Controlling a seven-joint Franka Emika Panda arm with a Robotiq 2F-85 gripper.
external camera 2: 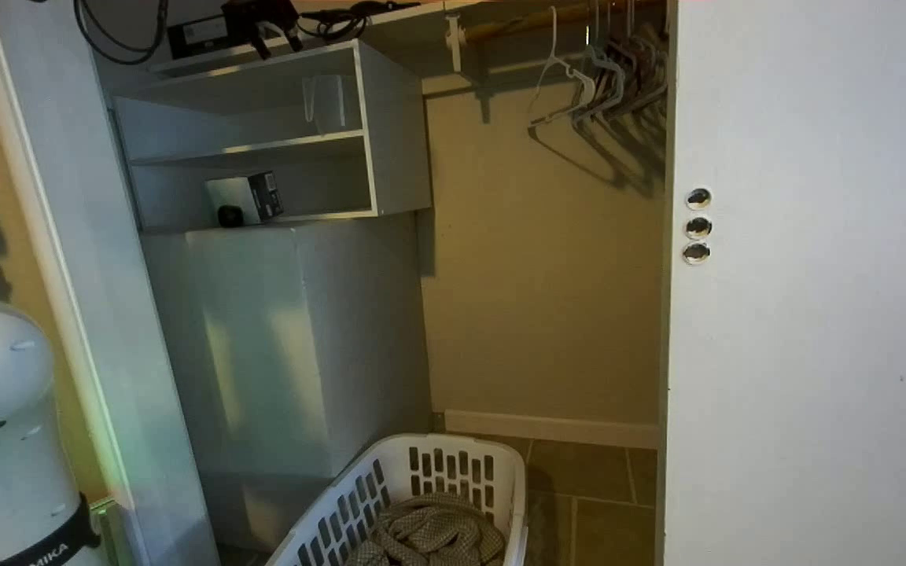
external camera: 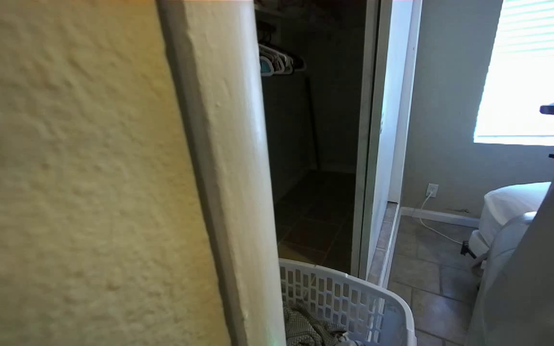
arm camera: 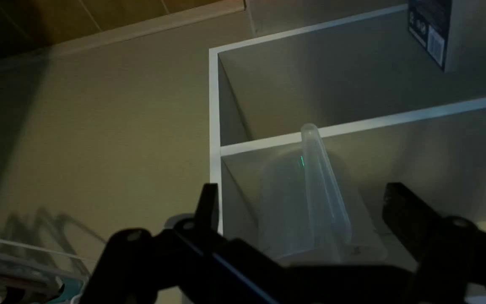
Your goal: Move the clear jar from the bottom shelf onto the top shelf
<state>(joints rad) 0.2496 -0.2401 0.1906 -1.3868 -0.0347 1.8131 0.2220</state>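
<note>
The clear jar (external camera 2: 329,104) stands upright in the upper compartment of the white shelf unit (external camera 2: 394,134), near its right wall, its handle towards the left. The wrist view is upside down. There the clear jar (arm camera: 285,202) shows between the fingers of my gripper (arm camera: 303,188), which is open and apart from the jar. The handle (arm camera: 325,185) faces the camera and overlaps the middle shelf board (arm camera: 411,118). In an exterior view, a dark two-pronged shape (external camera 2: 278,47) at the top edge seems to be my gripper. The jar is out of view in an exterior view blocked by a wall.
A box (external camera 2: 241,198) sits in the lower compartment; it also shows in the wrist view (arm camera: 433,33). Cables (external camera 2: 343,22) lie above the unit. Hangers (external camera 2: 602,86) hang to the right. A laundry basket (external camera 2: 465,444) stands below. A white door (external camera 2: 807,330) covers the right side.
</note>
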